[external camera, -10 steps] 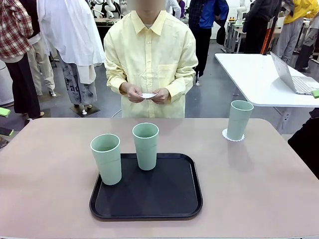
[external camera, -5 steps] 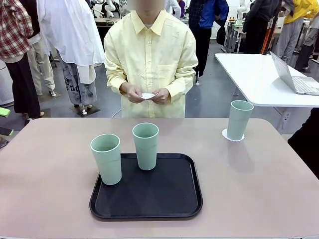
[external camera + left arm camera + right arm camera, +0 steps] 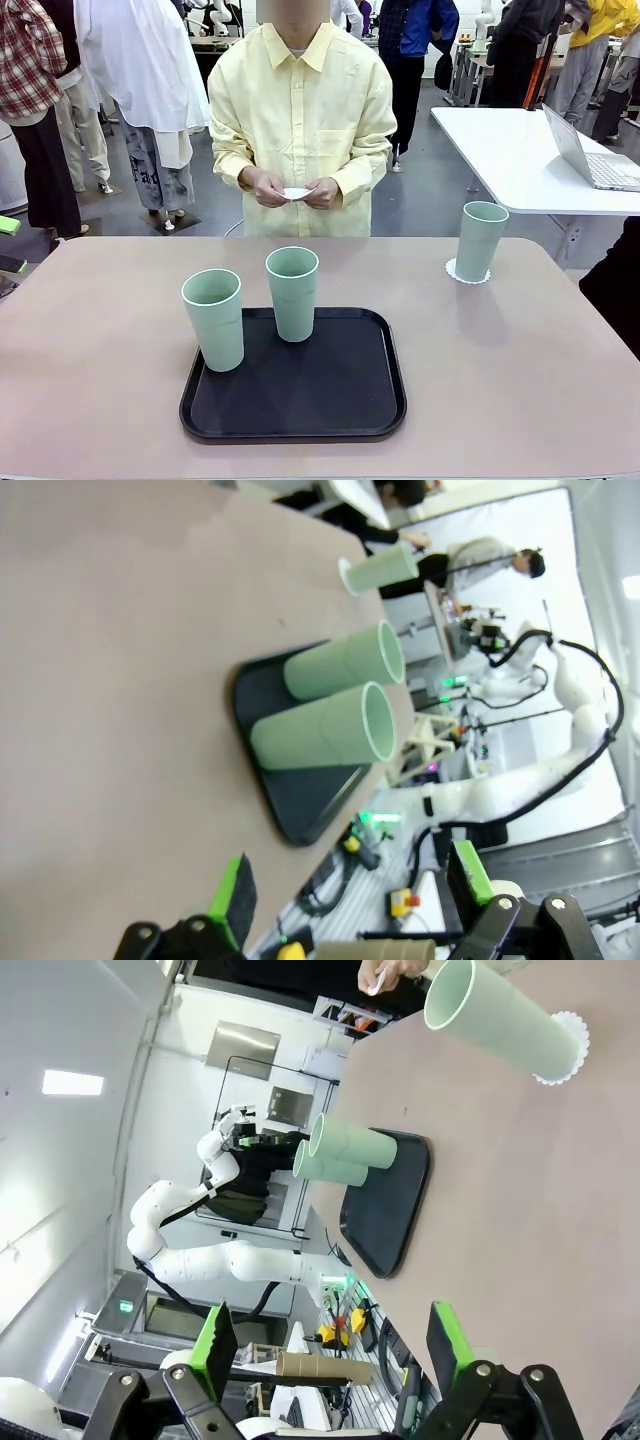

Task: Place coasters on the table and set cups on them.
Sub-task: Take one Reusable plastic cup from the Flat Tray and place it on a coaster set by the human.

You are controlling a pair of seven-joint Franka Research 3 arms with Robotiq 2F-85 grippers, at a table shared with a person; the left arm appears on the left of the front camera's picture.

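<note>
Awaiting the next coaster (image 3: 297,192) from the person (image 3: 300,110) onto the bench (image 3: 520,360) — one cup (image 3: 481,240) already seated; left fingers (image 3: 236,895), right fingers (image 3: 214,1345) released.

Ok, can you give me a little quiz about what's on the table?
1. How many mint-green cups stand on the black tray?
2. True or false: the cup on the robot's right stands on a lacy coaster.
3. The person's hands hold: A a spoon, B a white coaster, C a cup.
Key: 1. two; 2. true; 3. B.
</note>
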